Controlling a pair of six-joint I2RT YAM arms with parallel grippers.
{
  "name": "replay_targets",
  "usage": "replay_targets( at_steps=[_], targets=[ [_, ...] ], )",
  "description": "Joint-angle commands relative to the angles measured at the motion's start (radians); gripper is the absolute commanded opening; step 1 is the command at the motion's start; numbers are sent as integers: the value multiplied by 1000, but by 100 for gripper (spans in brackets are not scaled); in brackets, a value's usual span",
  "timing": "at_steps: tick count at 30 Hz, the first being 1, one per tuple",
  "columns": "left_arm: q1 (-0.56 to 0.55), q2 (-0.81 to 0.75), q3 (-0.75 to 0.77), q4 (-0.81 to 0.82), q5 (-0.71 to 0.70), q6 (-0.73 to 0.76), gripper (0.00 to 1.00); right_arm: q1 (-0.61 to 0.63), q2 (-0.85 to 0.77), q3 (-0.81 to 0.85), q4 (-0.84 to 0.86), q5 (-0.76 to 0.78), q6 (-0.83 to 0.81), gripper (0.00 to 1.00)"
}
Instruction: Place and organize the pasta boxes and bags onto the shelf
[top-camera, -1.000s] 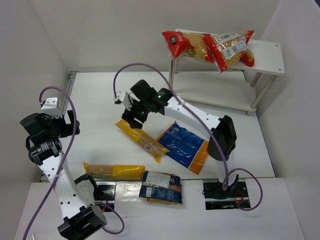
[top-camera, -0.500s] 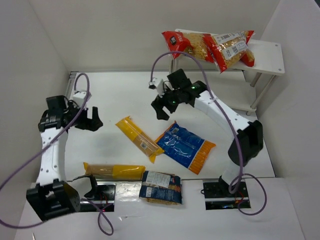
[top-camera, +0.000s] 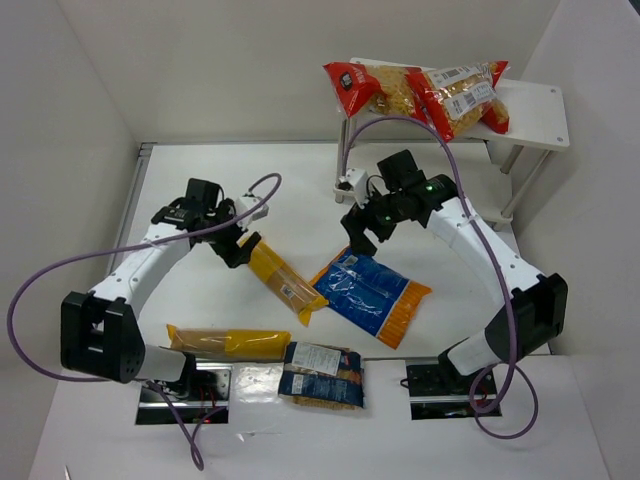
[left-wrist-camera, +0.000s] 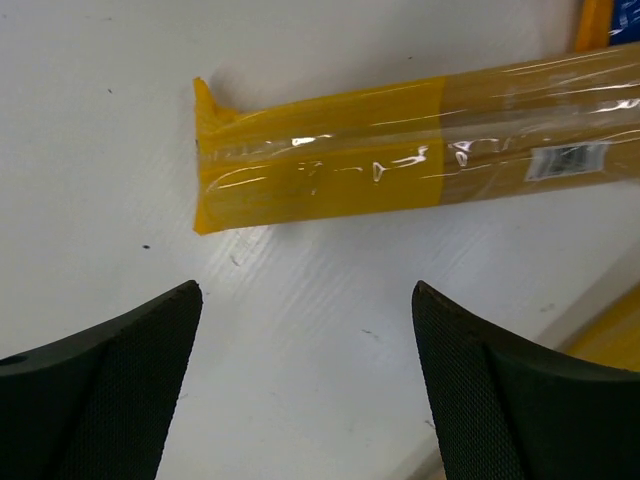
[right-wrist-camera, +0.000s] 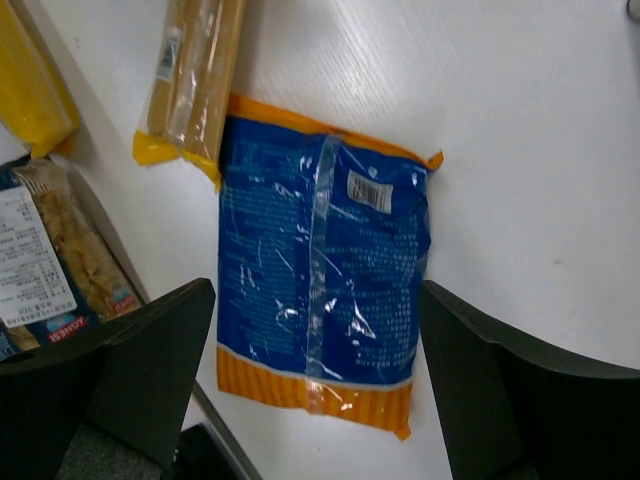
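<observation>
Two clear red-ended bags of short pasta (top-camera: 425, 92) lie on the top board of the white shelf (top-camera: 535, 112) at the back right. A yellow spaghetti pack (top-camera: 283, 278) lies slantwise mid-table, and shows in the left wrist view (left-wrist-camera: 400, 150). My left gripper (top-camera: 238, 243) is open and empty just beside its upper end. The blue-and-orange bag (top-camera: 372, 295) lies flat to its right, also in the right wrist view (right-wrist-camera: 325, 265). My right gripper (top-camera: 365, 232) is open and empty above its far end. A second yellow spaghetti pack (top-camera: 228, 342) and a small dark-blue pack (top-camera: 322, 374) lie at the near edge.
The shelf's lower tier (top-camera: 430, 195) runs behind the right arm. White walls close in the table on the left, back and right. Two metal base plates (top-camera: 235, 385) sit at the near edge, with purple cables looping over both arms.
My left gripper has swung right and down to the upper end of the slanted spaghetti pack. My right gripper has moved right, off that pack, to above the blue-and-orange bag.
</observation>
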Motion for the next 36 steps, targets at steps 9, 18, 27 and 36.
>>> replay_targets(
  at_steps=[9, 18, 27, 36],
  targets=[
    [-150, 182, 60, 26, -307, 499, 89, -146, -15, -20, -95, -50, -22, 90],
    [-232, 306, 83, 72, -388, 642, 89, -185, -15, 0, -125, -59, -32, 90],
    [-285, 332, 17, 41, -425, 809, 90, -204, -24, -9, -125, -59, -42, 90],
    [-308, 390, -6, 78, -457, 843, 91, -204, -24, -18, -116, -68, -42, 90]
  ],
)
